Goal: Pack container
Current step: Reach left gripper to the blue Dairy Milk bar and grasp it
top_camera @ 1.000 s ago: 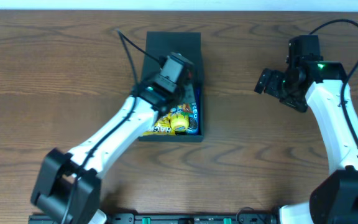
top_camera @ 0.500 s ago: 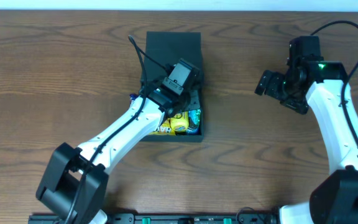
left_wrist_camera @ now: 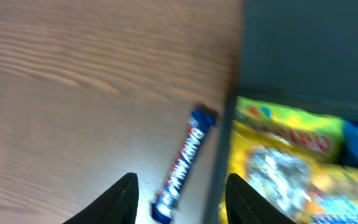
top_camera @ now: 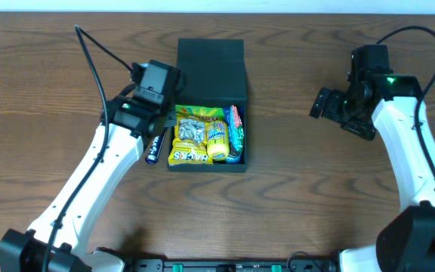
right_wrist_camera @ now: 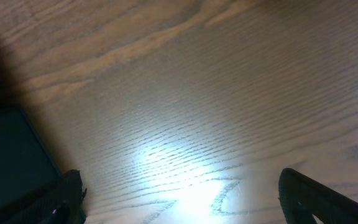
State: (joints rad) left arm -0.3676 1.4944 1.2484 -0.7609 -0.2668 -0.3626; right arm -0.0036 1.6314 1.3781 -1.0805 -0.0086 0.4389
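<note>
- Brown wood-grain table [top_camera: 300, 204] fills my overhead view, with both arms reaching in from 6 o'clock.
- The container [top_camera: 211, 64] sits a little left of the table's middle, its lid flap laid open toward 12 o'clock.
- The open tray half is packed: a yellow packet [top_camera: 193, 136] on the left and a blue wrapper [top_camera: 237, 142] against the 3 o'clock wall.
- A blue bar [top_camera: 154, 147] lies on the table just outside the container's 9 o'clock wall. My left wrist picture is blurred, so I can't say whether the two touch.
- The left gripper [left_wrist_camera: 180, 186] hangs over that bar with its fingers partly open and nothing between them.
- The right gripper [top_camera: 327, 102] is at 3 o'clock from the container, well apart from it.
- Its fingers [right_wrist_camera: 67, 199] stand far apart over bare wood, holding nothing.
</note>
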